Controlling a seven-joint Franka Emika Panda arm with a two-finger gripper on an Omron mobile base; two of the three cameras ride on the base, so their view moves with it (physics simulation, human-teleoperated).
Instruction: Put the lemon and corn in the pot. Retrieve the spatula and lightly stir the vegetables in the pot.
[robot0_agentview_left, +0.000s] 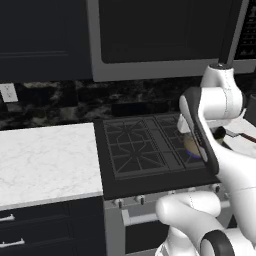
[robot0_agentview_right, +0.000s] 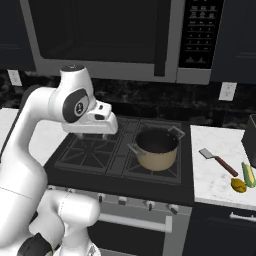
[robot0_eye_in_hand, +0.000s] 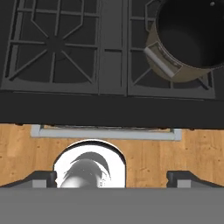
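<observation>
Hovering pincer: two dark tips spread wide apart at the bottom of the hand view, nothing between them; hand poised above the front of the stove.
Black gas stove: grates bare on the left burners under the hand.
Small round tan-beige pot with dark inside and short grey handles: on the front right burner, upright, nothing visible in it; in the hand view it sits at upper right, near handle facing the hand.
Spatula, red handle with flat grey blade: flat on the white marble counter right of the stove, near the pot.
Small rounded yellow lemon: on the same counter by its front edge, just beside the corn.
Long yellow-green corn cob: next to the lemon, at the frame's right edge.
Stage, judged: nothing loaded yet; lemon or corn is the first pickup.
Risk: swinging right, arm or hand could clip the pot handle and shift it.
Risk: round lemon may roll off the front edge if nudged; a grasp could catch both, they lie so close.
</observation>
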